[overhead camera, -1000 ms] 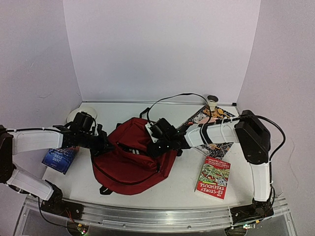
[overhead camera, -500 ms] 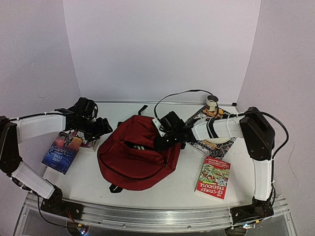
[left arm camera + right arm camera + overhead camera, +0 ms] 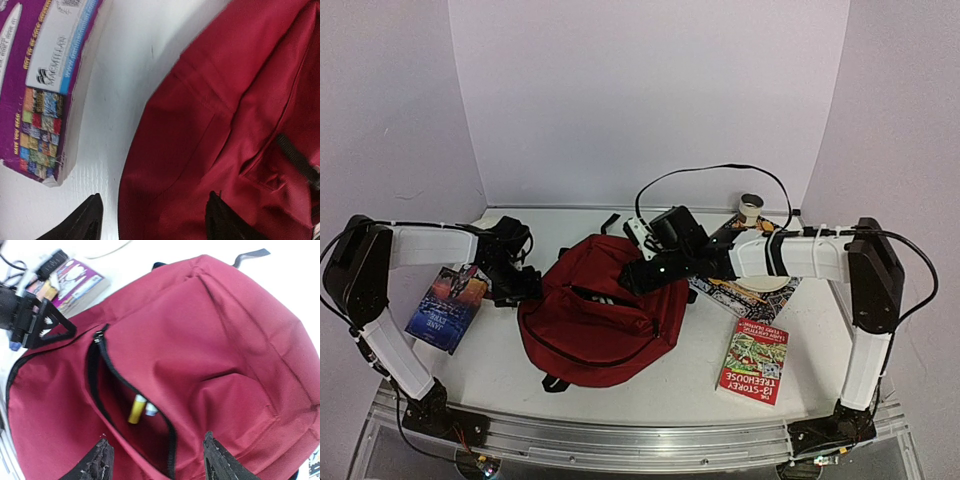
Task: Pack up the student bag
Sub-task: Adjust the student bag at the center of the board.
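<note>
The red bag [image 3: 595, 320] lies flat in the middle of the white bench [image 3: 670, 385]. Its front pocket [image 3: 102, 375] is unzipped, with a yellow pen [image 3: 136, 410] and a white one inside.

The left claw [image 3: 520, 285] hangs released at the bag's left edge, its fingers spread over the red fabric and gripping nothing. Just left of it lies a purple book [image 3: 47, 75] with "MACMILLAN" printed on a white-and-blue strip. A blue book [image 3: 445, 308] lies further left, its title too small to read.

The right claw [image 3: 635, 275] is released too, spread above the bag's far right part and holding nothing.

To the right of the bag, a red-and-green book [image 3: 753, 362] reads "13-STOREY TREEHOUSE", upside down from the near side. A black-and-white patterned mat [image 3: 745, 290] lies beyond it, partly under the right arm. A small roll [image 3: 752, 205] stands at the far edge.
</note>
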### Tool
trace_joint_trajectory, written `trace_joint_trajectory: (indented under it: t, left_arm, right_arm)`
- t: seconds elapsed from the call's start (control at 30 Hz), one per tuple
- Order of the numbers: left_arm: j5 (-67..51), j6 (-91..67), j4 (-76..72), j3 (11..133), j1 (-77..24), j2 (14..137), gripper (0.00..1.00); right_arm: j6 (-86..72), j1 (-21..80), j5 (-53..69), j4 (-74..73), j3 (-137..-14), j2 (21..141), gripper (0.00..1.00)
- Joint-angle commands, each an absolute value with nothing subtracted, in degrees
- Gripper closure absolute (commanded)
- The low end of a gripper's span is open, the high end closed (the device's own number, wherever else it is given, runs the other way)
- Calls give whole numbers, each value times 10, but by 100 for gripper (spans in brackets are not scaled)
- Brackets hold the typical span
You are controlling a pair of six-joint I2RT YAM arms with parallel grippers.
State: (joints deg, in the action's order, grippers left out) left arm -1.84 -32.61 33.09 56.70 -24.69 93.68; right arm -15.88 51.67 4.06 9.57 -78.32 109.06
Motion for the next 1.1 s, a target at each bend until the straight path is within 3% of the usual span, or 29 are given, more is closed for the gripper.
trace_joint_trajectory:
  t: [0.0,0.23,0.43,0.6,0.8,1.0,1.07]
  left_arm:
    - [-76,-333,326,526,-246,904,47]
    - [-150,-402,279,429,-263,829,93]
    - [-144,-521,246,362,-328,729,95]
    - [-128,-643,180,295,-375,643,85]
    - [-109,-698,142,271,-413,607,61]
    - [-16,-644,215,324,-405,581,22]
    - [9,-622,232,342,-383,581,14]
  right_arm:
    - [-177,529,54,95,-795,1075,38]
    - [-196,538,64,94,-822,1098,39]
    - [-212,550,84,92,-862,1125,39]
    - [-217,563,96,80,-899,1153,39]
    - [-225,573,106,65,-917,1171,43]
    - [-216,587,79,24,-949,1179,44]
    - [-224,588,71,17,-948,1184,45]
